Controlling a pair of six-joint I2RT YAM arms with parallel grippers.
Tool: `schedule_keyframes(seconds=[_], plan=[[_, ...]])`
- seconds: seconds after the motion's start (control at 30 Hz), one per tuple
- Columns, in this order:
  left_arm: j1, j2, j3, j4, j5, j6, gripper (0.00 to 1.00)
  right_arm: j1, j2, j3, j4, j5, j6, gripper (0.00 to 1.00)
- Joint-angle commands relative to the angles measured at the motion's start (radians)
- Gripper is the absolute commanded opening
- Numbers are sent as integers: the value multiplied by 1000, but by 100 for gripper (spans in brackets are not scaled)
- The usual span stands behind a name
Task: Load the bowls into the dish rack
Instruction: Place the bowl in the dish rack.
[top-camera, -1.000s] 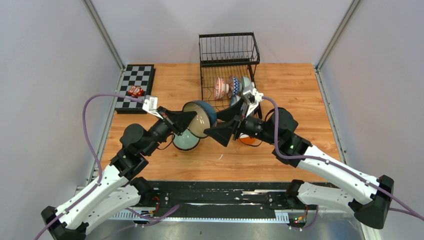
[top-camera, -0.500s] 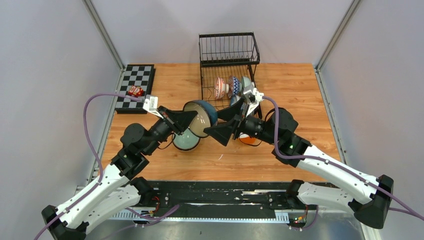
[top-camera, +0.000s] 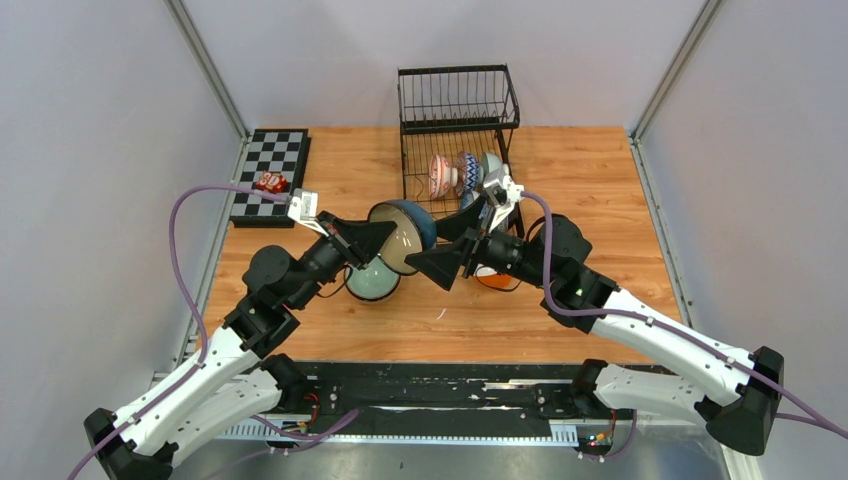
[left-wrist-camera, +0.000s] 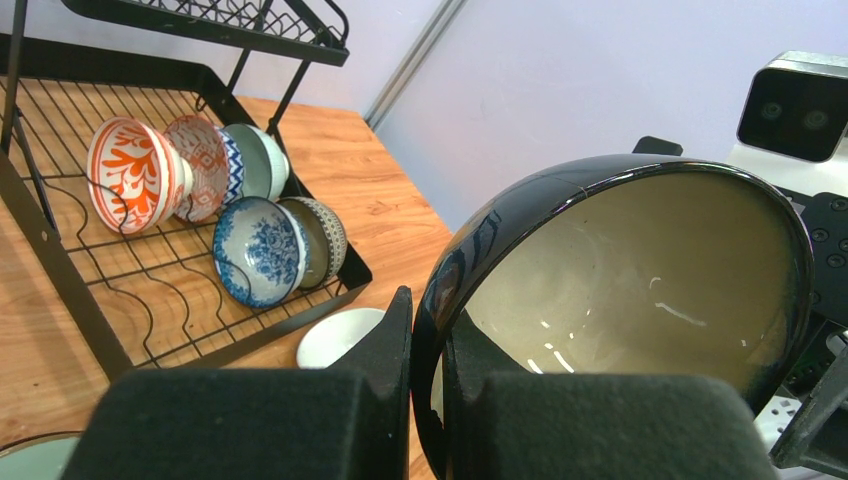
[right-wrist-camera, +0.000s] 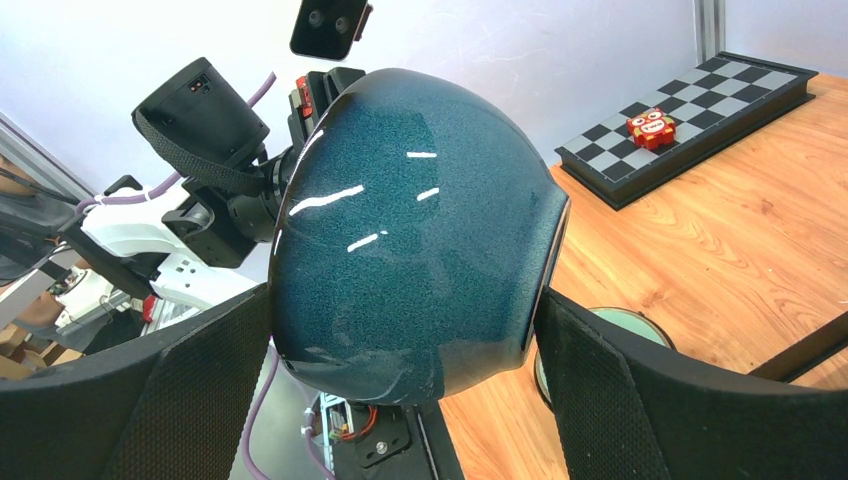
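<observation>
A dark teal bowl (top-camera: 402, 233) with a cream inside (left-wrist-camera: 640, 270) hangs on its side above the table's middle. My left gripper (top-camera: 388, 238) is shut on its rim, one finger inside and one outside (left-wrist-camera: 428, 330). My right gripper (top-camera: 422, 247) is open wide, its two fingers straddling the bowl's teal outside (right-wrist-camera: 400, 230), very near the sides. The black wire dish rack (top-camera: 410, 170) at the back holds several bowls on edge, among them a red floral one (left-wrist-camera: 135, 175) and a blue-patterned one (left-wrist-camera: 258, 248). A pale green bowl (top-camera: 372, 283) sits on the table under the left gripper. An orange bowl (top-camera: 495, 278) lies by the rack's front corner.
A black-and-white checkerboard (top-camera: 268, 172) with a small red toy (top-camera: 270, 182) lies at the back left. The rack's upper wire basket (top-camera: 458, 98) stands against the back wall. Grey walls close in both sides of the wooden table (top-camera: 600, 200).
Both arms have edged very slightly towards each other. The left grip on the bowl's rim and the right jaws' wide opening are unchanged.
</observation>
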Motion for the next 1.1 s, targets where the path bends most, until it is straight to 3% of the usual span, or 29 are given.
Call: schedule_keyframes(seconds=[0.0,0.87,0.9,0.93,0.97,1.0,1.03,1.07], plan=[[5,-9,24,122,2,-19,0,-9,-8,-1,42,-18,6,100],[5,28,63,66,-8,-33,0,-9,-14,2,41,-51,-31,97],[5,29,64,64,-7,-32,0,-9,-12,3,41,-54,-32,93],[5,31,66,64,-4,-34,0,-9,-9,6,43,-64,-38,84],[5,33,67,64,-3,-34,0,-10,-6,11,40,-76,-43,47],[5,35,67,64,-1,-34,0,-9,-3,17,33,-78,-46,17],[6,35,68,62,2,-34,0,-9,-5,17,42,-83,-50,4],[5,35,68,60,3,-32,0,-7,-7,9,58,-90,-56,3]])
